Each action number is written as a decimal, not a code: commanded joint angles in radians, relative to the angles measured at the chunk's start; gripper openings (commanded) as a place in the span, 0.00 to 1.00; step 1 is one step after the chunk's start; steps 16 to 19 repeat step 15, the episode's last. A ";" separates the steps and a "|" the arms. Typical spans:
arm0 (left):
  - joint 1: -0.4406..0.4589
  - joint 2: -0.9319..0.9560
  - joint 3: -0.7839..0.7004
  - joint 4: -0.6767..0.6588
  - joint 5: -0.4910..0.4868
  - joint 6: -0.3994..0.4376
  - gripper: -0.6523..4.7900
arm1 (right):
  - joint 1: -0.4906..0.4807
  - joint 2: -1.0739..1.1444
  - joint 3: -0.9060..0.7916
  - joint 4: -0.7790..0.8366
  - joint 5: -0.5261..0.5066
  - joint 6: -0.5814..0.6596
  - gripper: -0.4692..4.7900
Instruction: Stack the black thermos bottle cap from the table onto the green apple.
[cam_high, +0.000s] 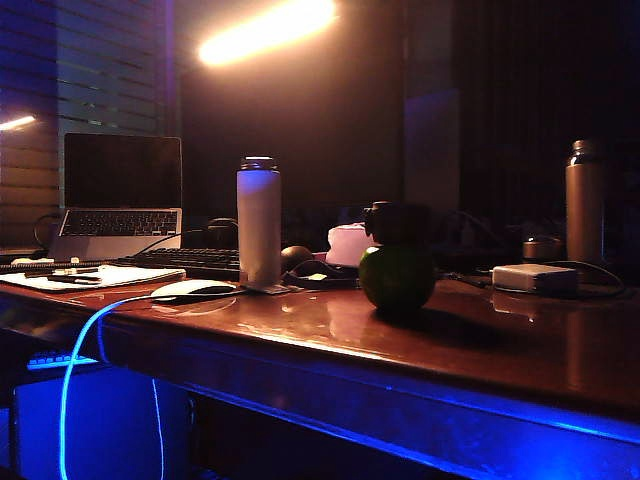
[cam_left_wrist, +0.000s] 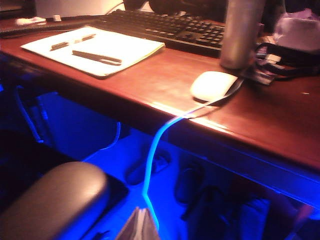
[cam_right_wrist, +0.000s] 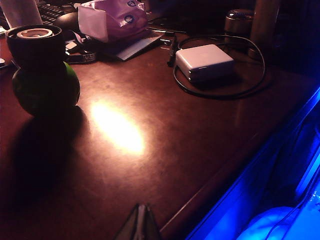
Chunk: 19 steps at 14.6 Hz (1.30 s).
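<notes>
The green apple (cam_high: 397, 278) stands on the table (cam_high: 300, 335) right of centre, and the black thermos bottle cap (cam_high: 397, 222) sits upright on top of it. The right wrist view shows the same stack, apple (cam_right_wrist: 46, 92) below and cap (cam_right_wrist: 35, 45) above with its pale inside facing up. My right gripper (cam_right_wrist: 143, 205) hangs shut and empty over the table's front edge, well away from the apple. In front of the table edge, my left gripper (cam_left_wrist: 142, 210) is shut with nothing in it. Neither arm shows in the exterior view.
A white bottle (cam_high: 259, 222), a white mouse (cam_high: 193, 289) with a glowing cable, a keyboard (cam_high: 185, 261), a notepad (cam_left_wrist: 95, 49) and a laptop (cam_high: 122, 195) fill the left. A dark ball (cam_high: 296, 257), a tissue pack (cam_right_wrist: 112, 20), a power adapter (cam_high: 535, 277) and a steel bottle (cam_high: 584, 200) stand behind and right. A chair armrest (cam_left_wrist: 55, 200) is near my left gripper.
</notes>
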<state>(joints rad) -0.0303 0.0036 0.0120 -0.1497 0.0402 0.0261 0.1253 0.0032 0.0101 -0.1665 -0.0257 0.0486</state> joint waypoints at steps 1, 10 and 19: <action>-0.060 -0.003 -0.006 -0.028 0.001 0.000 0.12 | -0.030 -0.001 -0.004 0.010 0.001 0.004 0.08; -0.078 -0.003 -0.006 -0.028 0.005 0.000 0.12 | -0.097 -0.001 -0.004 0.010 0.001 0.004 0.08; -0.078 -0.003 -0.006 -0.028 0.005 0.000 0.12 | -0.097 -0.001 -0.004 0.010 0.001 0.004 0.08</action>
